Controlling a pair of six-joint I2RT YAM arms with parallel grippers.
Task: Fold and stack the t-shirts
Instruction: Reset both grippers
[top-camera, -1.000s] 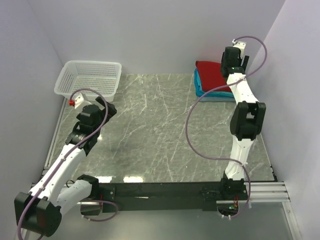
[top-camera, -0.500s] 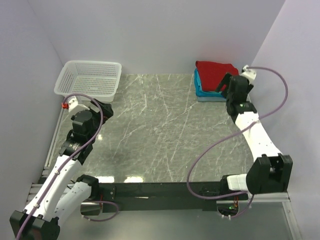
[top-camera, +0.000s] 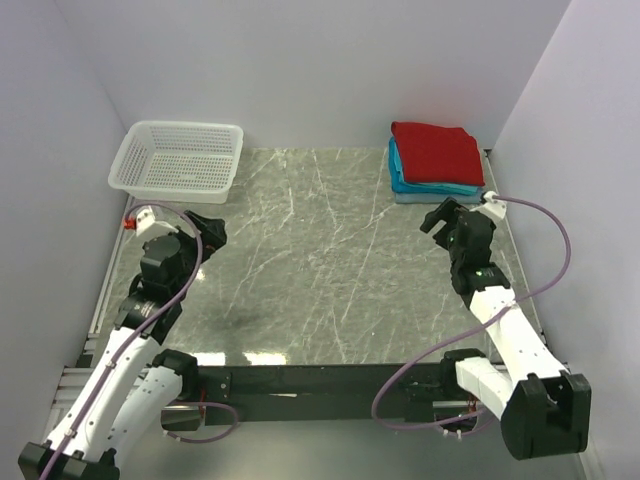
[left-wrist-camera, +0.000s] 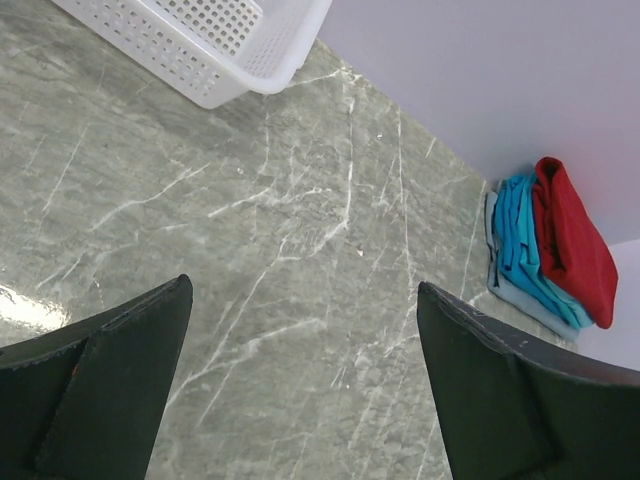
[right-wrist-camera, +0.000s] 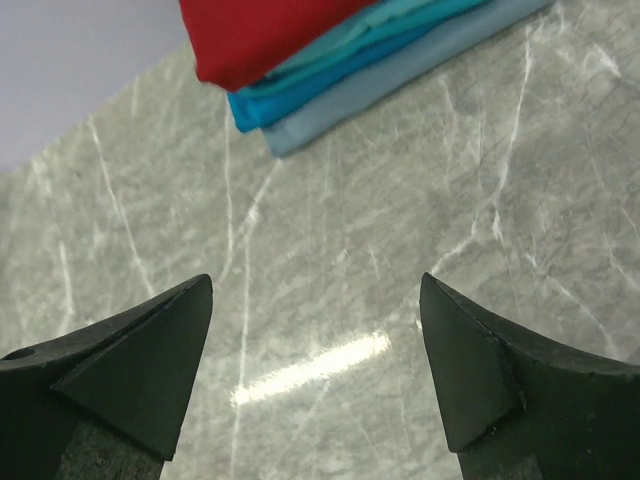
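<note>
A folded deep red t-shirt (top-camera: 436, 151) lies on top of folded turquoise t-shirts (top-camera: 425, 188) in a stack at the table's back right corner. The stack shows in the left wrist view, red (left-wrist-camera: 572, 240) over turquoise (left-wrist-camera: 522, 244), and in the right wrist view, red (right-wrist-camera: 262, 32) over turquoise (right-wrist-camera: 350, 62). My right gripper (top-camera: 437, 217) is open and empty, just in front of the stack and apart from it; its jaws (right-wrist-camera: 315, 295) frame bare table. My left gripper (top-camera: 208, 226) is open and empty over the left of the table; its jaws (left-wrist-camera: 303, 292) frame bare marble.
A white mesh basket (top-camera: 178, 158) stands at the back left corner, also in the left wrist view (left-wrist-camera: 190, 40). The table is grey marble (top-camera: 320, 260). Lilac walls close in on the left, back and right.
My right arm has pulled back from the stack toward the near edge, gripper now well above the table in front of it. My left arm has barely moved.
</note>
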